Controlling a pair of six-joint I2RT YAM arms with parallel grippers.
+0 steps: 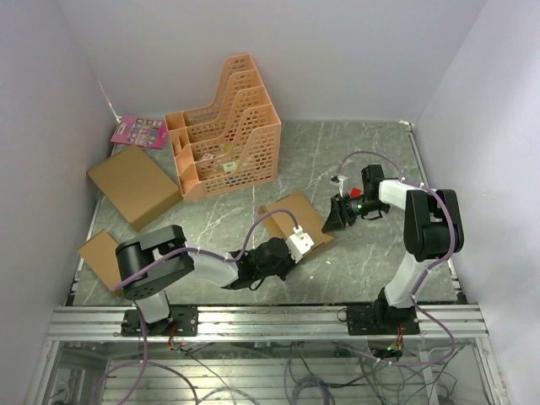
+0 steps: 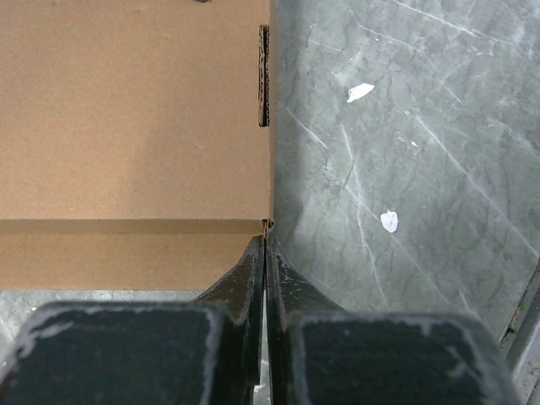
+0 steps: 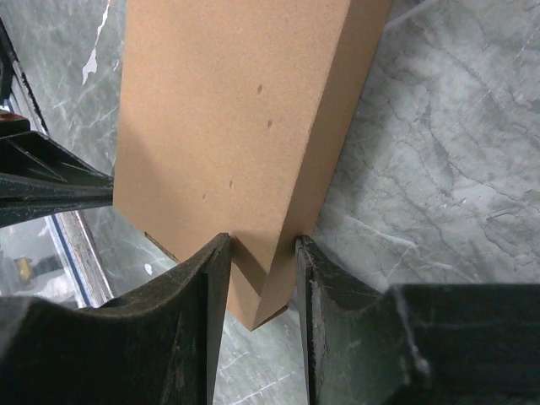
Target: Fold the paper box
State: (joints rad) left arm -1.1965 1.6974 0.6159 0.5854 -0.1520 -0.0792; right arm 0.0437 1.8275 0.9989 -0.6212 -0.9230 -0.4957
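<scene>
The paper box (image 1: 293, 215) is a plain brown, shallow cardboard box lying on the grey marble table between both arms. My left gripper (image 1: 294, 251) is at its near edge. In the left wrist view the left gripper (image 2: 267, 240) is shut, with the thin edge of the box (image 2: 126, 126) pinched at its tips at a corner. My right gripper (image 1: 332, 221) is at the box's right end. In the right wrist view the right gripper (image 3: 261, 245) is closed round a corner of the box (image 3: 228, 110), one finger on the top face and one on the side wall.
An orange file rack (image 1: 226, 131) stands at the back. A larger flat cardboard box (image 1: 133, 186) lies at the left, a smaller brown box (image 1: 99, 256) at the near left, and a pink sheet (image 1: 139, 131) by the far wall. An aluminium rail (image 1: 270, 322) runs along the front.
</scene>
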